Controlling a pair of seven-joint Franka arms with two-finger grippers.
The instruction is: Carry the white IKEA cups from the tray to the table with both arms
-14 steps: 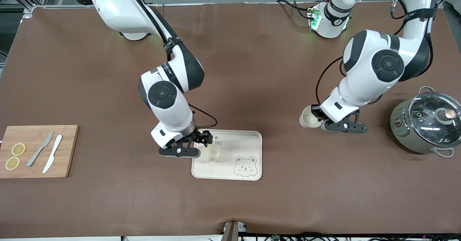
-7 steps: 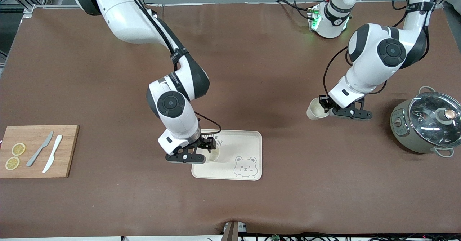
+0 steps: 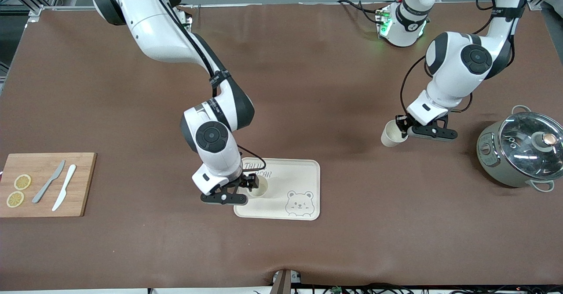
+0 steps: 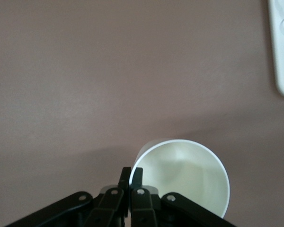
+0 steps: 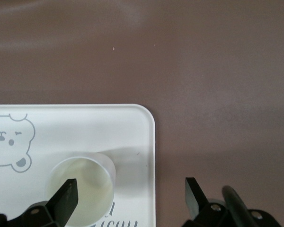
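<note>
Left gripper (image 3: 403, 129) of mine is pinched shut on the rim of one white cup (image 3: 392, 134), carrying it tilted in the air over bare brown table (image 3: 308, 87), between the bear-print tray (image 3: 303, 175) and the grey-green cooker (image 3: 519, 151). From my left wrist camera I see the fingers (image 4: 131, 176) clamping the cup wall, one inside and one outside. My right gripper (image 3: 243, 187) hangs low with its jaws spread wide at the tray's edge toward the right arm's end; one finger (image 5: 65, 198) is over the mouth of the second cup (image 3: 257, 187), which stands upright on the tray beside the printed lettering. A wooden board (image 3: 44, 184) with two knives and lemon slices lies at the right arm's end.
</note>
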